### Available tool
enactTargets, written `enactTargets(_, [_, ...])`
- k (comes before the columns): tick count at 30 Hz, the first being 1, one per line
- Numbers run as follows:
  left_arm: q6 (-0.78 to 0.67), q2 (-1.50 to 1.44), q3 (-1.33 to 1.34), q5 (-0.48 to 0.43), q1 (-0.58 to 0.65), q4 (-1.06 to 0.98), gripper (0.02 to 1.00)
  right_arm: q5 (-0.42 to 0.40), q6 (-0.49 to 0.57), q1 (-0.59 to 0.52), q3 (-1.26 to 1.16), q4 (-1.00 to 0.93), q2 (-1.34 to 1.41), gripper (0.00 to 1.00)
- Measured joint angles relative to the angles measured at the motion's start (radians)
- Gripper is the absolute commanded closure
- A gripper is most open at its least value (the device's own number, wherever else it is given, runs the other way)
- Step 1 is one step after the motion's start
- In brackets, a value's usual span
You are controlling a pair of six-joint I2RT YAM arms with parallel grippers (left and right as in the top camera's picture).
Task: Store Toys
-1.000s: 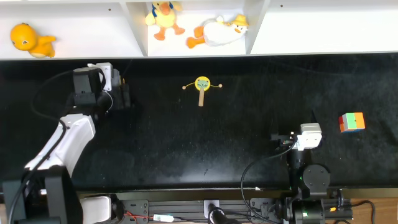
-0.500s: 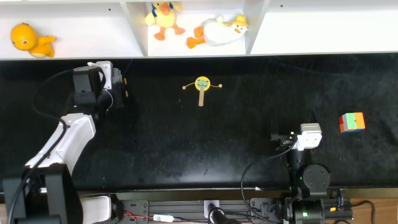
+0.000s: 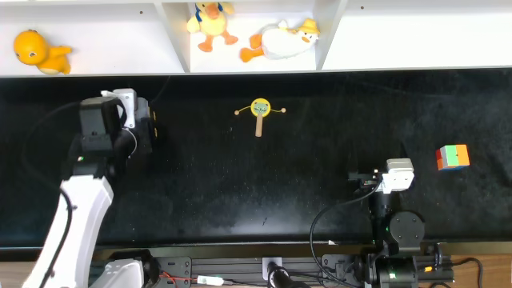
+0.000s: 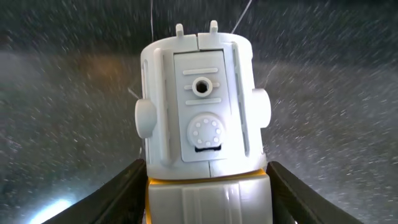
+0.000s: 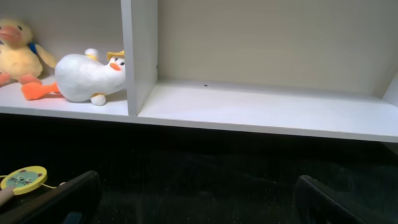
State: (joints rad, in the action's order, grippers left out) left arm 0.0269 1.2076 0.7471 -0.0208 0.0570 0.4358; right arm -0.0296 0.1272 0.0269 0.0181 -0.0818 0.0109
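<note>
A black tabletop (image 3: 320, 160) is backed by a white shelf (image 3: 400, 48) split into compartments. A yellow duck (image 3: 38, 50) lies in the end compartment on the left arm's side, and a plush duck (image 3: 212, 22) and a white goose (image 3: 280, 40) lie in the middle one.

The toy robot (image 4: 202, 106) is held between the jaws of the left gripper (image 4: 206, 166). The jaws are about half open around its lower body, and its rounded white head stands out well beyond the fingertips.

The toy is judged to be hard, hollow plastic: light, stiff and not crushable. Its smooth curved shell is likely to slip under a loose pinch. The flatter lower body, where the jaws sit now, is judged the soundest hold. The side knobs and the two small prongs on top are best left untouched.

The jaws of the right gripper (image 5: 198, 180) are spread wide, with nothing between them. A rattle drum (image 3: 260, 110) lies ahead of them, off toward the left arm's side. A coloured cube (image 3: 452, 157) sits well apart on their outer side.
</note>
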Motion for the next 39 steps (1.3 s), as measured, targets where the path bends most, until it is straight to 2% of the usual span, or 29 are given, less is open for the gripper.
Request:
enactTargets(10, [0.0, 0.058, 0.161, -0.021, -0.01, 0.006, 0.59, 0.0, 0.0, 0.0, 0.0, 0.0, 0.0, 0.005])
enactTargets(27, [-0.003, 0.491, 0.513, -0.027, -0.01, -0.116, 0.579, 0.0, 0.0, 0.0, 0.0, 0.0, 0.0, 0.005])
enactTargets(28, [-0.004, 0.507, 0.524, -0.027, -0.01, -0.121, 0.518, 0.0, 0.0, 0.0, 0.0, 0.0, 0.0, 0.005])
enactTargets(29, [-0.006, 0.52, 0.532, -0.027, -0.01, -0.129, 0.354, 0.0, 0.0, 0.0, 0.0, 0.0, 0.0, 0.007])
enactTargets(30, [-0.01, 0.531, 0.538, -0.027, -0.01, -0.142, 0.143, 0.0, 0.0, 0.0, 0.0, 0.0, 0.0, 0.007])
enactTargets(31, [-0.015, 0.539, 0.543, -0.027, -0.01, -0.15, 0.02, 0.0, 0.0, 0.0, 0.0, 0.0, 0.0, 0.007])
enactTargets(39, [-0.019, 0.544, 0.552, -0.023, -0.01, -0.079, 0.02, 0.0, 0.0, 0.0, 0.0, 0.0, 0.0, 0.005])
